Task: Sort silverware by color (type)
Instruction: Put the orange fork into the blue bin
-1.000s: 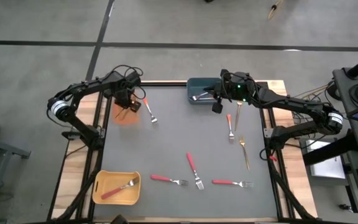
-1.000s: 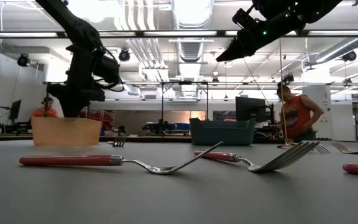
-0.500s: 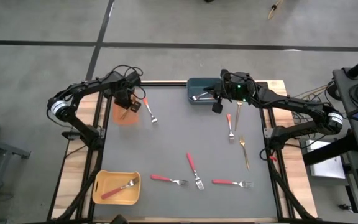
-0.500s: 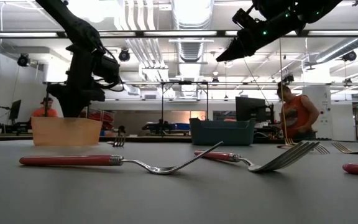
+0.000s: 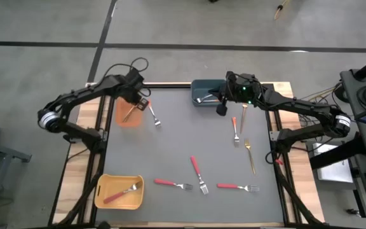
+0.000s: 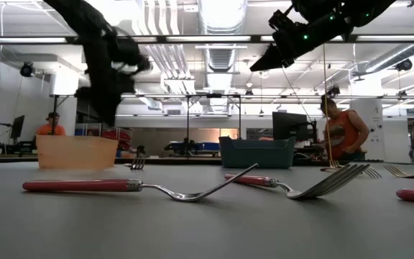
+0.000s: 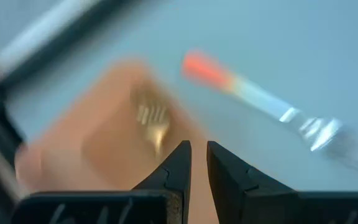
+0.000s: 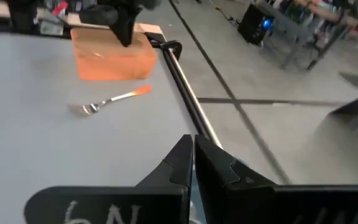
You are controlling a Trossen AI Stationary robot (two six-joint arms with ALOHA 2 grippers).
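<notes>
A gold fork [image 5: 129,113] [image 7: 153,121] lies inside the orange bin [image 5: 118,117] [image 7: 55,155] at the far left. My left gripper [image 5: 140,105] [image 7: 197,149] hangs above that bin, pointing down, its fingers a narrow gap apart with nothing between them. An orange-handled fork [image 5: 152,112] [image 7: 253,93] lies flat on the mat just right of the bin. My right gripper [image 5: 221,111] [image 8: 193,142] waits shut and empty in the air beside the blue-grey bin [image 5: 202,86], which holds a fork [image 5: 203,98].
On the grey mat lie two orange-handled forks [image 5: 235,130], two gold forks [image 5: 243,114] [image 5: 250,156] and three red-handled forks [image 5: 197,170] [image 5: 172,184] [image 5: 237,187]. A yellow bin [image 5: 103,191] at the near left holds a red-handled fork. People stand beyond the table.
My left gripper has risen out of the orange bin and swung a little toward the table's right and far edges, tipping as it went. The gold fork has stayed in the bin.
</notes>
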